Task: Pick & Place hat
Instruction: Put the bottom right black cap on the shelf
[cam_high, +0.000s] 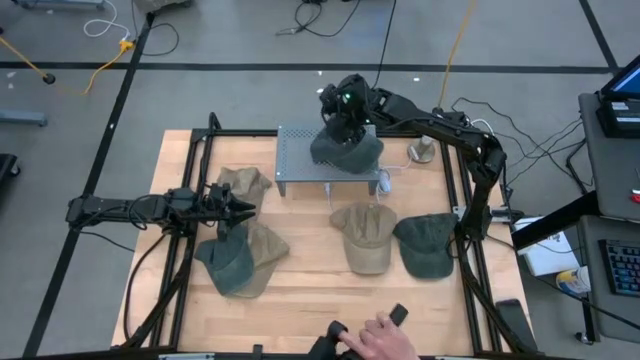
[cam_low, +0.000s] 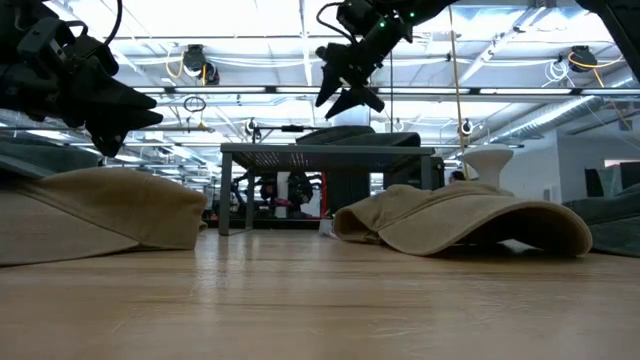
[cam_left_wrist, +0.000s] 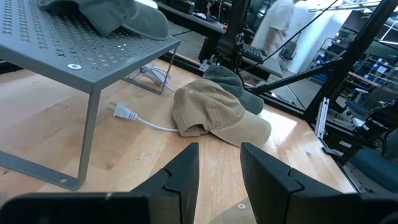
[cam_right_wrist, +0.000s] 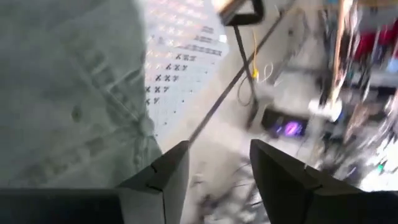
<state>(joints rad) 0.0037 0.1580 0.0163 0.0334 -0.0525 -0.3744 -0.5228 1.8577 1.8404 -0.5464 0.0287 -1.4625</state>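
A dark green hat (cam_high: 346, 150) lies on the grey perforated stand (cam_high: 300, 160) at the table's far middle, crown up; it also shows in the low view (cam_low: 357, 134) and the left wrist view (cam_left_wrist: 118, 15). My right gripper (cam_high: 343, 103) hangs just above it, open, with nothing between its fingers (cam_right_wrist: 217, 149); the hat's cloth (cam_right_wrist: 68, 93) shows beside them. In the low view my right gripper (cam_low: 345, 88) stands clear above the hat. My left gripper (cam_high: 238, 210) waits well above the table's left, open (cam_left_wrist: 219, 148).
Other hats lie on the table: a tan hat (cam_high: 243, 183), a green-and-tan pair (cam_high: 240, 258), a tan hat (cam_high: 365, 236) and a green hat (cam_high: 426, 246). A white plug cable (cam_left_wrist: 134, 115) runs under the stand. A person's hand (cam_high: 385, 340) rests at the near edge.
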